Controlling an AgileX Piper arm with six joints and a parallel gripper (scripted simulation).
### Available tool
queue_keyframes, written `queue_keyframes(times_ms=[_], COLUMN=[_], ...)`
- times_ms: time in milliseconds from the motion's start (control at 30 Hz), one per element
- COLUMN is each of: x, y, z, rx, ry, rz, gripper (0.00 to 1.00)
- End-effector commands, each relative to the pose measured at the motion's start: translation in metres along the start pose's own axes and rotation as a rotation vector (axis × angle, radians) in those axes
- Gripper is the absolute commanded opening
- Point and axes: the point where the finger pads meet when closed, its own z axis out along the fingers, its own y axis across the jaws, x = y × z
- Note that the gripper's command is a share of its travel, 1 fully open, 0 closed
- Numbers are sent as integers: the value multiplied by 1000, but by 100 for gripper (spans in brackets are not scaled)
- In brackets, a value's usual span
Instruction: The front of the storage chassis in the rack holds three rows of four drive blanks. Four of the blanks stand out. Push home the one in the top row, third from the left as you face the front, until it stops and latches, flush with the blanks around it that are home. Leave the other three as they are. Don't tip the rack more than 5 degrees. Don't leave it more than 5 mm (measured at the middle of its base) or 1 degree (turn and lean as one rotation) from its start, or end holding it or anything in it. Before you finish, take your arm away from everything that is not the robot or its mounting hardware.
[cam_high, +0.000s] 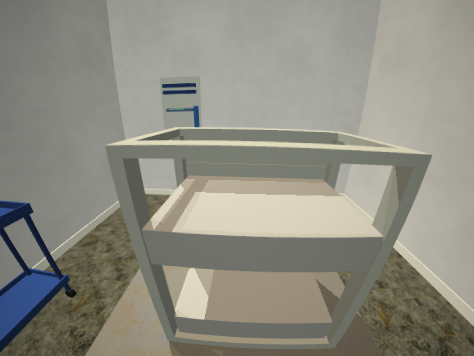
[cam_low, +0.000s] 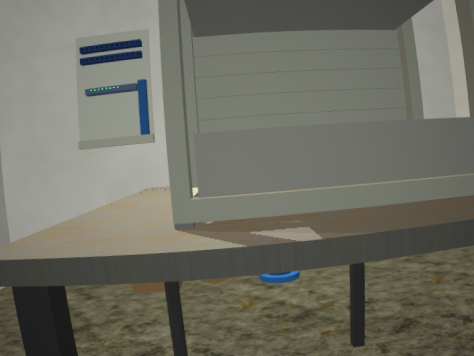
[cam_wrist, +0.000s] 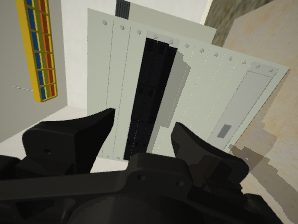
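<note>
Gaping hand, empty, touching nothing

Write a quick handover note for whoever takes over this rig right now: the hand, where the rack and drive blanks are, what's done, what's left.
Hand: open, empty, touching nothing visible.
Rack: upright on the table.
Wrist view faces a pale ribbed panel with a dark vertical strip, probably the chassis front; single blanks can't be told apart.
Done: approach only; no push visible.
Left: find the top-row blank, third from left, press it flush, back off, leave the other three and the rack alone.
</note>
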Motion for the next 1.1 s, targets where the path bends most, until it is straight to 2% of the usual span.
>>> queue_keyframes(times_ms=[0, 133, 233, 300, 567, 700, 800, 1067], x=[1, 5, 11, 11, 40, 49, 52, 53], y=[-1, -1, -2, -2, -7, -8, -9, -9], z=[2, 13, 29, 29, 102, 126, 134, 136], rx=[1, 1, 1, 1, 1, 1, 1, 1], ry=[1, 1, 1, 1, 1, 1, 1, 1], rz=[0, 0, 0, 0, 0, 0, 0, 0], gripper=[100, 100, 100, 100, 100, 100, 100, 100])
